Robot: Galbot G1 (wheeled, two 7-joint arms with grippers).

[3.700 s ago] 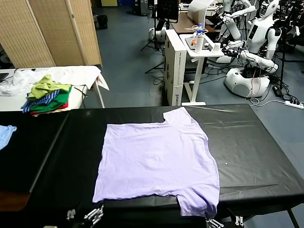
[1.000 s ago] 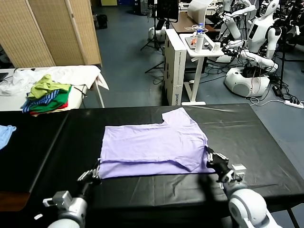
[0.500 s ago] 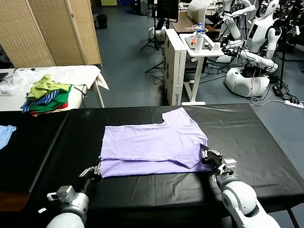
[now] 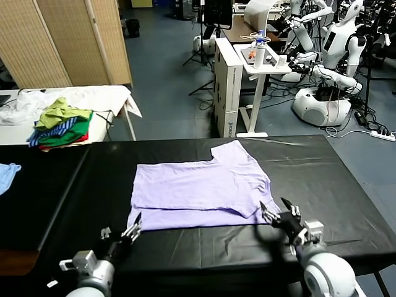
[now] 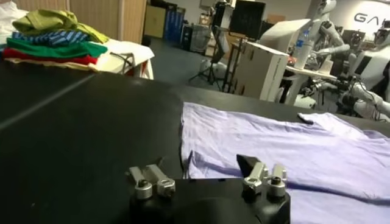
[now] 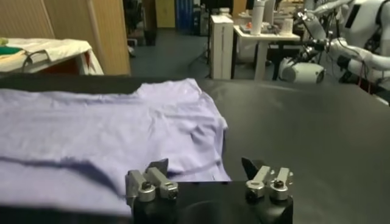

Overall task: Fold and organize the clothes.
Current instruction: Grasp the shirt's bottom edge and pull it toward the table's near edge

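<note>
— Where are the two hands?

— Both are low at the near edge of the black worktop [image 4: 322, 185]. The left hand [image 4: 124, 234] sits just off the near left corner of the lavender T-shirt [image 4: 198, 185], fingers spread apart and gripping nothing. The right hand [image 4: 281, 216] is by the near right corner, fingers likewise parted and empty, just beside the cloth's edge.

— And the shirt itself?

— It lies flat in the middle of the worktop, its near part folded over so a doubled band runs along the front. One sleeve points away at the far right. From the left wrist camera the left hand [image 5: 207, 182] has the folded edge [image 5: 256, 164] right ahead of its tips; the right wrist camera shows the same for the right hand [image 6: 207, 182].

— Anything else around?

— A pile of green, blue-striped and red garments [image 4: 62, 127] on a white table off to the far left, and a small light blue cloth [image 4: 6, 174] at the worktop's left end.
</note>
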